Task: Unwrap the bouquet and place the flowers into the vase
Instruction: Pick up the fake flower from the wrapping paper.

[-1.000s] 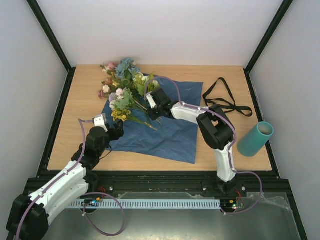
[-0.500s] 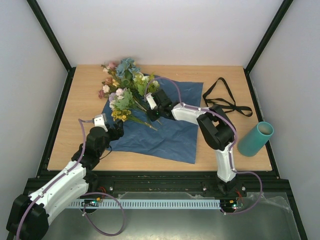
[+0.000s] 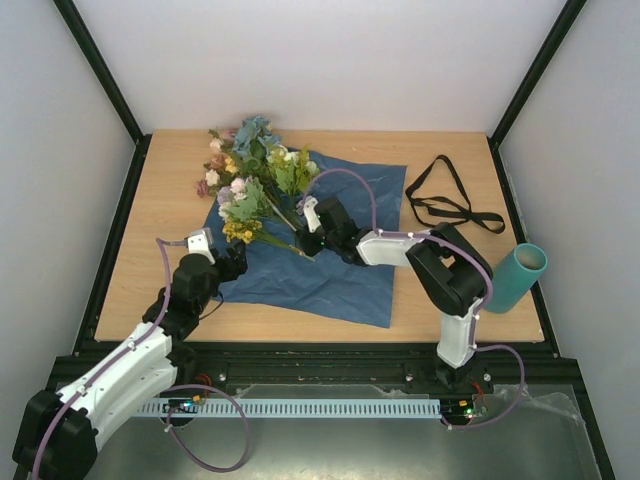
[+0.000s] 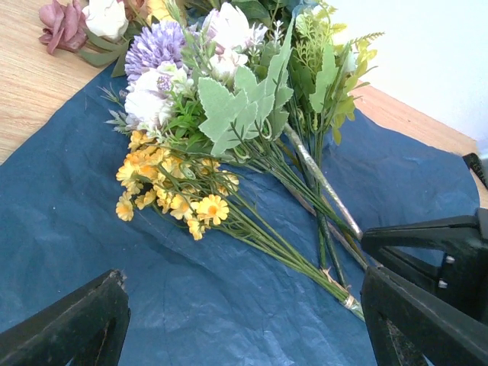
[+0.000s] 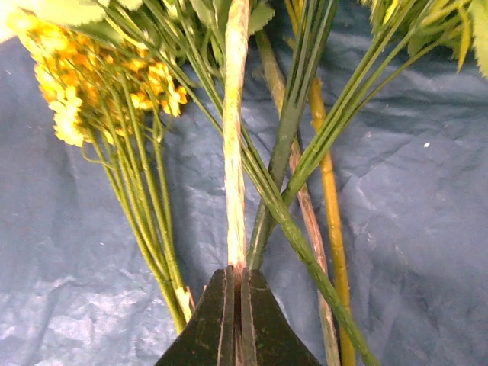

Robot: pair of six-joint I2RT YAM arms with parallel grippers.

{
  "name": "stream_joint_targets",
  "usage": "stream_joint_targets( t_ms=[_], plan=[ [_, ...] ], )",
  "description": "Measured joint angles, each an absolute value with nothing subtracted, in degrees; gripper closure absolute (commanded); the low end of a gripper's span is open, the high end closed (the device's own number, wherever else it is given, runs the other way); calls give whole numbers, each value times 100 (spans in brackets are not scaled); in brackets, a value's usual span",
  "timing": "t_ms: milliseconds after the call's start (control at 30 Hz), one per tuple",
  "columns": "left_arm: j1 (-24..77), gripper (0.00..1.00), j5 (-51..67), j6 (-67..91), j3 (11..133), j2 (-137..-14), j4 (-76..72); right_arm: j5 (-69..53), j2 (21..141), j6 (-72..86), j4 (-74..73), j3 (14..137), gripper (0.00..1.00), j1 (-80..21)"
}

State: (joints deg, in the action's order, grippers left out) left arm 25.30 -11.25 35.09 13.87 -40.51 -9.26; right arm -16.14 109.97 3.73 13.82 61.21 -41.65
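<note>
Right gripper [image 5: 238,273] drawn nearer, now pinching a flowers [image 3: 262,165] stem

Blue, pink, white, lilac and yellow flowers [image 3: 252,178], green leaves [image 4: 229,114] and stems [image 5: 293,137], one pale whitish-green, another mustard yellow, crinkled dark blue paper [image 3: 340,272], black ribbon [image 3: 447,200], plain teal vase [image 3: 510,280], light wood-grain table [image 3: 165,225], black left tool [image 3: 233,262], black right tool [image 5: 235,280]

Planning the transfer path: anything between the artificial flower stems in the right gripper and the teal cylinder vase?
Only the right arm itself: its black elbow sits on the line from the right gripper, shut on a pale stem, to the teal cylinder vase. The long black ribbon lies farther back, off that line.
</note>
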Motion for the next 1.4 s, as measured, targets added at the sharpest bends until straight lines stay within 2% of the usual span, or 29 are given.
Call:
stream_joint_targets(
  t_ms=[433, 567, 667, 733, 1000, 1400],
  plan=[
    [2530, 15, -1166, 3516, 1387, -3951, -840, -1439, 10040, 799, 2818, 5240, 97, -4165],
    [2530, 15, -1184, 3518, 1387, -3874, -827, -1448, 10073, 974, 2707, 5205, 77, -4165],
    [2530, 15, -1208, 3518, 1387, -3844, -821, -1422, 10333, 921, 2226, 5572, 68, -4165],
    [2530, 15, -1212, 3520, 1387, -3837, -821, -1393, 10573, 812, 1817, 5905, 66, -4165],
    [2530, 15, -1260, 3520, 1387, -3833, -819, -961, 11087, 362, 537, 6764, 64, -4165],
    [2530, 15, -1271, 3527, 1387, -3833, -819, -711, 11611, 82, -62, 7391, 68, -4167]
  ],
)
